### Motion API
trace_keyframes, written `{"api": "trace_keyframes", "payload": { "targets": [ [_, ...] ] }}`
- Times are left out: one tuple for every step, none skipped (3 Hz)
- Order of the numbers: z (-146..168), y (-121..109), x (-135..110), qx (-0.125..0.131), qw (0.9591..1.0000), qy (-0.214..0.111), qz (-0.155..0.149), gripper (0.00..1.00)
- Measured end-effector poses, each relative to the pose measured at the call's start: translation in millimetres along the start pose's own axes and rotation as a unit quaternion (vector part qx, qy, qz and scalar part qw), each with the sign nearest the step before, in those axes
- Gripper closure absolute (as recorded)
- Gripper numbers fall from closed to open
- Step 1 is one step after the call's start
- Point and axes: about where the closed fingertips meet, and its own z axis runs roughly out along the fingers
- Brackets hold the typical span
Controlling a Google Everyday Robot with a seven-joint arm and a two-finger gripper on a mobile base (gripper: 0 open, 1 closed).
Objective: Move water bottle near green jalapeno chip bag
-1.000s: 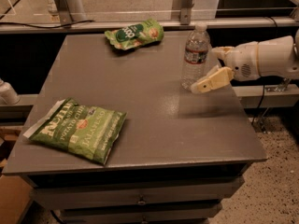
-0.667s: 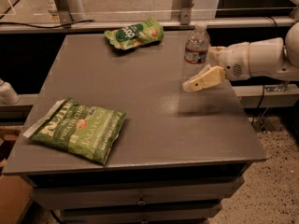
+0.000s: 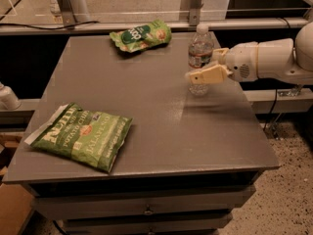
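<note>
The water bottle (image 3: pixel 199 50) stands upright at the back right of the grey table (image 3: pixel 161 126); it is clear with a white cap and a dark label band. My gripper (image 3: pixel 211 64) reaches in from the right at bottle height. It is open, with one tan finger (image 3: pixel 205 75) crossing in front of the bottle's lower half and the other behind its right side. A green snack bag (image 3: pixel 142 35), small and light green with a dark round logo, lies at the back middle of the table, left of the bottle.
A larger flat green bag lettered "JALAPENO" (image 3: pixel 83 135) lies at the front left of the table. A metal rail and posts (image 3: pixel 195 4) run behind the back edge. The table's right edge is just below my white arm (image 3: pixel 269 60).
My gripper has moved left toward the bottle, so its fingers now straddle it. The bottle's top has shifted slightly left; both bags have not moved.
</note>
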Motion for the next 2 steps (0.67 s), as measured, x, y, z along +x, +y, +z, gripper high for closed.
{"api": "trace_keyframes", "payload": {
  "targets": [
    [-12.2, -5.3, -7.8, 0.009, 0.9998, -0.015, -0.004, 0.62],
    [-10.5, -4.5, -8.5, 0.007, 0.9999, -0.015, -0.004, 0.85]
  ]
}}
